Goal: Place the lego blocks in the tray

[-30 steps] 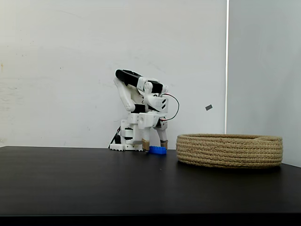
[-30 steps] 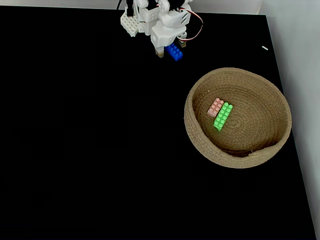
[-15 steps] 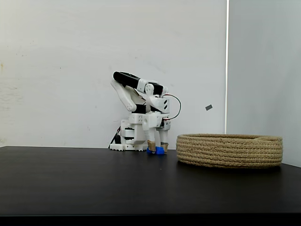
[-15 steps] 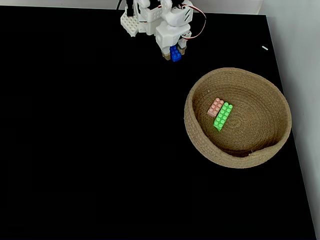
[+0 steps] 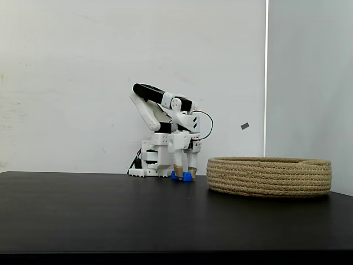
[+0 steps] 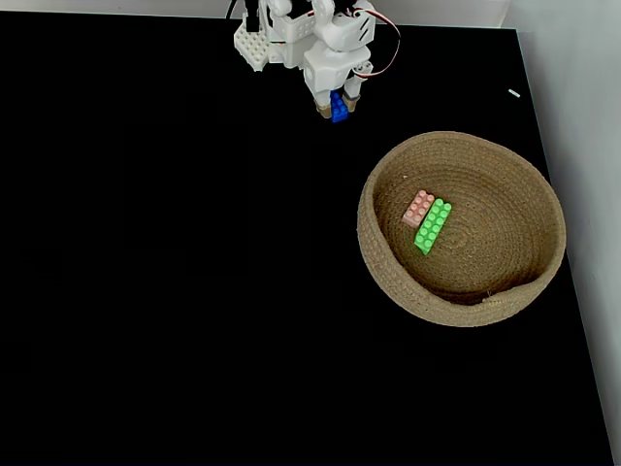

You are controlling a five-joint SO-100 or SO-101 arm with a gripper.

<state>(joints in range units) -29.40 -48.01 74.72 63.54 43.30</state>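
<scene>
Item: blue brick (image 6: 338, 107), last of the lego blocks outside the tray. It is sitting on the black table (image 6: 175, 272) close to the arm's base, up and to the left of the tray (image 6: 388, 282) in the view from above.

Item: gripper (image 6: 337, 105). I am watching its tan fingertips (image 5: 177, 169) closing in on either side of the blue brick (image 5: 182, 175), pinching it low at table level.

Item: pink brick (image 6: 419, 207) and green brick (image 6: 433, 225). Both are lying side by side, touching, on the tray's floor.

Step in hand, as I am judging it: gripping the third brick, not yet lifting.

Next move, as I am judging it: raising the brick clear of the table, carrying it toward the tray's near rim (image 5: 265, 160), getting it above the low rope wall, then letting go over the bare floor beside the other two.

Change against the earlier pictures: a second ago the fingers were standing wide with the brick loose between them; half a second ago they were narrowing; now they are tighter on it, and the brick is sitting turned more in line with the claw. The tray and its two bricks are lying unchanged.
</scene>
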